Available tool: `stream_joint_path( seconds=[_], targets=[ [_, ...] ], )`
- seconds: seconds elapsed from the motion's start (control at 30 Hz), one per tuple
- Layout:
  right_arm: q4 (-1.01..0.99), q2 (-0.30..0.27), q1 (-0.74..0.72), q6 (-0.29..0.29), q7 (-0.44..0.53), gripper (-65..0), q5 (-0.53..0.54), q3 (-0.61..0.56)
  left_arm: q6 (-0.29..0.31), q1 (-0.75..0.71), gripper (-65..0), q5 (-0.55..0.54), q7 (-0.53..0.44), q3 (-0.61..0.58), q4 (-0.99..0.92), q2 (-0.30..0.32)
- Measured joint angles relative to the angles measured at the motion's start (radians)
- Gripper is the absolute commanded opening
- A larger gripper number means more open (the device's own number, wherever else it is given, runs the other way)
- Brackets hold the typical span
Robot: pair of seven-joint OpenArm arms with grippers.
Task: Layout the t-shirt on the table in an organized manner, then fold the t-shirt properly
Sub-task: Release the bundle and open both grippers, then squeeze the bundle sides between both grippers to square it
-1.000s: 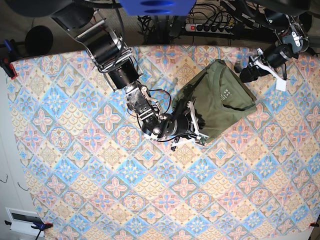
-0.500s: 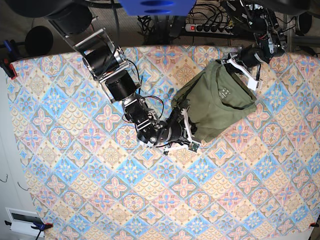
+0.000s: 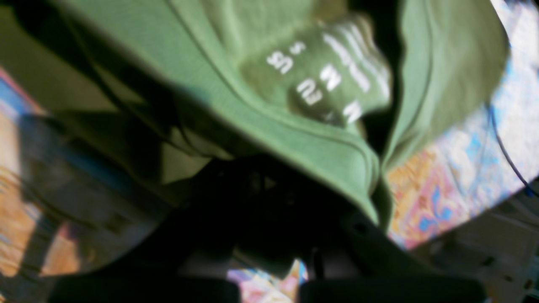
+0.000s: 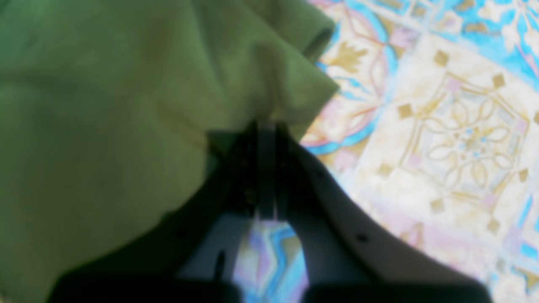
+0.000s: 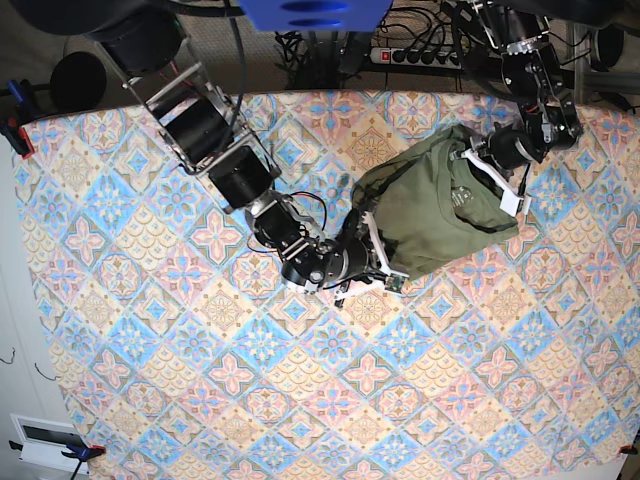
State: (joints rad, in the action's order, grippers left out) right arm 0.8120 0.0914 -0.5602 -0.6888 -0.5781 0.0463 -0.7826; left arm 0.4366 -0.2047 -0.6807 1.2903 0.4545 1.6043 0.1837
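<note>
The t-shirt (image 5: 430, 205), soft olive cotton, lies bunched in folds near the far right of the table (image 5: 150, 400). My right gripper (image 4: 266, 126) pinches its hem; my left gripper (image 5: 478, 160) is clamped on its collar.

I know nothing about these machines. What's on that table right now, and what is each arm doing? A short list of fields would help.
garment: olive-green t-shirt, bunched up, not laid flat
surface: table under a patterned cloth
left gripper: shut on the t-shirt near the neck, by the printed label
right gripper: shut on a t-shirt edge, low over the table
folding: not yet begun
</note>
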Motion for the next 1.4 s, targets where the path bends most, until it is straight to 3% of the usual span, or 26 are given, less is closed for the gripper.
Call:
stream_joint_path(
  seconds=[0.17, 0.23, 0.47, 0.6, 0.73, 1.0, 1.1, 1.23, 1.4],
  targets=[
    [0.262, -0.127, 0.143, 0.012, -0.069, -65.0, 0.020, 0.006, -0.006, 0.084, -65.0, 0.073, 0.004, -0.128, -0.023, 0.050],
    [0.332, -0.151, 0.162, 0.004, -0.140, -65.0, 0.005, 0.004, -0.006, 0.123, -65.0, 0.067, 0.001, -0.174, -0.055, 0.072],
    [0.526, -0.264, 0.279, -0.013, -0.213, -65.0, 0.007, 0.108, -0.007, 0.278, -65.0, 0.076, 0.001, -0.270, -0.179, 0.112],
    [0.591, -0.286, 0.324, -0.011, -0.240, -65.0, -0.017, 0.169, -0.006, 0.324, -65.0, 0.043, -0.007, -0.288, -0.165, 0.123],
    [0.619, -0.285, 0.331, -0.013, -0.246, -65.0, -0.017, 0.237, -0.008, 0.279, -65.0, 0.053, 0.012, -0.184, -0.079, 0.154],
    [0.571, -0.266, 0.291, -0.016, -0.254, -65.0, -0.019, 0.312, -0.005, 0.080, -65.0, 0.003, 0.082, 0.058, 0.141, 0.127],
    [0.520, -0.218, 0.220, -0.010, -0.244, -65.0, -0.029, 0.321, 0.002, -0.026, -65.0, -0.081, 0.075, 0.068, 0.192, 0.111],
    [0.409, -0.145, 0.142, -0.007, -0.168, -65.0, -0.012, 0.319, 0.001, -0.100, -65.0, -0.081, 0.081, 0.066, 0.179, 0.058],
    [0.212, -0.101, 0.100, -0.010, -0.137, -65.0, -0.039, 0.319, -0.003, -0.107, -65.0, -0.081, -0.019, 0.066, 0.052, 0.052]
  ],
)
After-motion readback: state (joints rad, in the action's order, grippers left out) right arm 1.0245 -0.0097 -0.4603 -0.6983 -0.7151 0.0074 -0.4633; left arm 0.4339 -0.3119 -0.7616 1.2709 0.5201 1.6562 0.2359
